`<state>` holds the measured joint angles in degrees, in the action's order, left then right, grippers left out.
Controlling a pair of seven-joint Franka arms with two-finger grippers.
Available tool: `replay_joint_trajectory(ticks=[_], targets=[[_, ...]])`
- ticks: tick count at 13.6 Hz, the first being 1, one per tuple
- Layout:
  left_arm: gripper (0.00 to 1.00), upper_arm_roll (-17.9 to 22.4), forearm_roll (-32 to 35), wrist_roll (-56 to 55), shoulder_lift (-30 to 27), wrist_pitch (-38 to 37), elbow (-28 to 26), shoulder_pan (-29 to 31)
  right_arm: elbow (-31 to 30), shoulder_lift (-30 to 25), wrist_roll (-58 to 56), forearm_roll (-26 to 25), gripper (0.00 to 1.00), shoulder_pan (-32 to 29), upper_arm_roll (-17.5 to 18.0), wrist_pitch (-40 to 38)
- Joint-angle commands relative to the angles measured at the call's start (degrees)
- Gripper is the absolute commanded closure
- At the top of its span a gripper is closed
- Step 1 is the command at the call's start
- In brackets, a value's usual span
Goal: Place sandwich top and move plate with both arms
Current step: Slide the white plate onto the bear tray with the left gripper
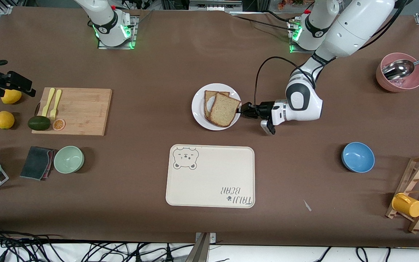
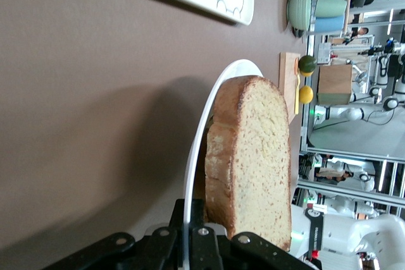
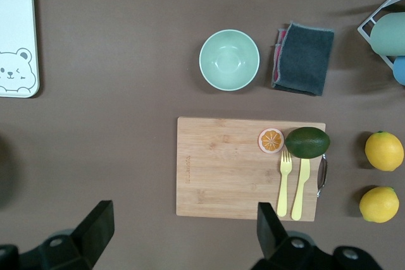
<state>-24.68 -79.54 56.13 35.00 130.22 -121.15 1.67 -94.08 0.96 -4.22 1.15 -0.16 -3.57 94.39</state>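
Note:
The white plate (image 1: 199,109) lies mid-table, farther from the front camera than the tray. On it the sandwich top (image 1: 224,109), a plain speckled slice, rests askew on a lower slice (image 1: 210,97); a white piece of egg shows between them. My left gripper (image 1: 244,110) is at the plate's edge toward the left arm's end, shut on the rim. In the left wrist view its jaws (image 2: 196,232) clamp the thin white rim (image 2: 201,137) beside the bread (image 2: 259,156). My right gripper (image 1: 16,85) is open and empty, high over the right arm's end near the cutting board; its fingers (image 3: 95,226) stand wide apart.
The cream bear tray (image 1: 211,176) lies nearer the front camera than the plate. A cutting board (image 1: 75,111) holds fork, knife, avocado and orange slice. There are a green bowl (image 1: 68,159), grey cloth (image 1: 36,162), two lemons (image 1: 4,119), blue bowl (image 1: 358,157), pink bowl with scoop (image 1: 399,72) and mug rack (image 1: 416,196).

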Motion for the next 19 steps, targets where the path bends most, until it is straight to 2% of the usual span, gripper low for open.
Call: replay_joint_trajectory(ticks=[1,5,13,16,17,19], targets=[[1.00,0.0,-1.1,-4.2,-1.5,-1.8,1.9,0.8,-0.6,-0.6,1.1,-0.7,0.00,0.5,-0.4,0.0],[1.00,0.2,-1.1,-14.0,-0.2,-1.7,10.0,0.3,-0.6,-0.5,1.1,-0.6,0.00,0.5,-0.4,-0.1],[1.00,1.1,-1.0,-14.6,4.5,1.6,19.8,0.4,-0.6,-0.5,1.1,-0.4,0.00,0.5,-0.4,-0.1],[1.00,1.1,-1.1,-14.9,8.1,4.0,25.9,-0.3,-0.6,-0.5,1.1,-0.4,0.00,0.5,-0.4,-0.1],[1.00,2.2,-1.1,-16.4,9.0,4.0,27.7,-1.1,-0.6,-0.5,1.1,-0.4,0.00,0.5,-0.4,-0.1],[1.00,8.7,-1.0,-18.8,9.3,4.0,29.7,-7.3,-0.6,-0.5,1.1,-0.4,0.00,0.5,-0.4,-0.1]])
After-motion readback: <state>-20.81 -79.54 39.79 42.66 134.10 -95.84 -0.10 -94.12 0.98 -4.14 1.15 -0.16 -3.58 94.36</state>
